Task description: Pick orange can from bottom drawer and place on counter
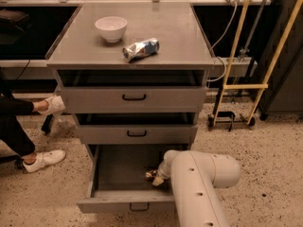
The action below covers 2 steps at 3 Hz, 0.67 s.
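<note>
Camera view: you're at the pick, tool (159, 178) down inside the open bottom drawer (125, 203), right at the orange can (151, 174).
The can lies toward the drawer's front-right corner, small, crumpled, orange-brown with a pale glint; whether the tool has closed on it you cannot tell. Next, by my read: confirm the grip, lift clear of the drawers above (135, 97), then make for the counter (175, 37).

Orange can (151, 175) in open bottom drawer (127, 204), right-centre, at jaws.
</note>
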{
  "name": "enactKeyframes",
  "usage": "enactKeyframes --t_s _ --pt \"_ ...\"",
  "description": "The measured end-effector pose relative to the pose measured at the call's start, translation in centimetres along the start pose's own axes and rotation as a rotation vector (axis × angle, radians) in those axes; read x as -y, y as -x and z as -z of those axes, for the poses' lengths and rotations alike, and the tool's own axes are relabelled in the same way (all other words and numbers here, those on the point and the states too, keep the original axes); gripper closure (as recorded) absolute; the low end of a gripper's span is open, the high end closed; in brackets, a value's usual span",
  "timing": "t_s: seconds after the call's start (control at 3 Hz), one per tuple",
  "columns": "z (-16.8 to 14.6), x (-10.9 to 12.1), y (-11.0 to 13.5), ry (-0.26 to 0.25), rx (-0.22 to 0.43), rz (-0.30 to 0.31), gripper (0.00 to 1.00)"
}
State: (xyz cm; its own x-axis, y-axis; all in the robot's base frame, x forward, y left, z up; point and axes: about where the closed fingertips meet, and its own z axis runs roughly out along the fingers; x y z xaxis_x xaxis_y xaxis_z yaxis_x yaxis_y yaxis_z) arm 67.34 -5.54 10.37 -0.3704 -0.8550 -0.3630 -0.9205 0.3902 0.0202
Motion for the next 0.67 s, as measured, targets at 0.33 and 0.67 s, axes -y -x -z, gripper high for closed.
enactKeyframes --t_s 0.33,0.67 --pt "0.3 -0.4 0.0 -0.014 0.009 0.001 0.65" --pt "3.9 1.5 2.7 -0.112 0.029 0.030 0.89"
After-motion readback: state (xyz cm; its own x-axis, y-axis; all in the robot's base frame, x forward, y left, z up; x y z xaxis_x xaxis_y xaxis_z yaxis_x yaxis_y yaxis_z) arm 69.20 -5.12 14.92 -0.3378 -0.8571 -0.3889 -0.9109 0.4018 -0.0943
